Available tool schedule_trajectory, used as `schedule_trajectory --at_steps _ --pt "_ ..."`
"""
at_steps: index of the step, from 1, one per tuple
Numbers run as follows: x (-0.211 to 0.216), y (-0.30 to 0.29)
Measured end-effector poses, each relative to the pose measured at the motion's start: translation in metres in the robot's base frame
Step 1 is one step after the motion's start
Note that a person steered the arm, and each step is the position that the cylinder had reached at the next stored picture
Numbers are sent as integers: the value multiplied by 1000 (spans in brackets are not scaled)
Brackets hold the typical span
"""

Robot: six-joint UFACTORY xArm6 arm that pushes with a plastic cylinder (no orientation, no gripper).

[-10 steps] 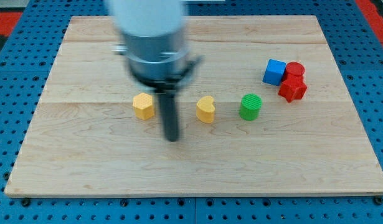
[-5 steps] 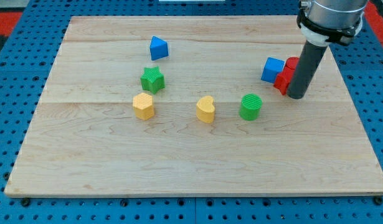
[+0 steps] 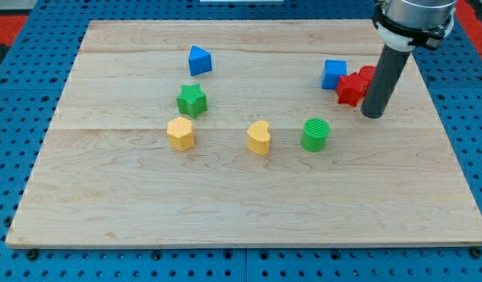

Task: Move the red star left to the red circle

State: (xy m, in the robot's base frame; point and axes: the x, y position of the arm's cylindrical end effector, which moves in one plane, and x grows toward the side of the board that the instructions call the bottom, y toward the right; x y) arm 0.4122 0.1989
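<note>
The red star lies at the upper right of the wooden board. The red circle is right behind it, mostly hidden by my rod. My tip rests on the board just right of and below the red star, close to it. The blue cube sits just left of and above the red star, touching or nearly touching it.
A green cylinder stands below-left of my tip. A yellow heart, a yellow hexagon, a green star and a blue triangle lie across the middle and left of the board.
My rod swung from the board's middle to the upper right. Since then the red star and the blue cube have shifted left and up a little.
</note>
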Motion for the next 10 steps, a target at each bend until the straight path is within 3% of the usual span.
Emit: schedule_trajectory --at_steps 1,3,5,7,9,10 --pt "-44 0" --pt "-46 -63" --pt "-106 -47" --pt "-125 -47" --pt "-126 2" --pt "-99 -16"
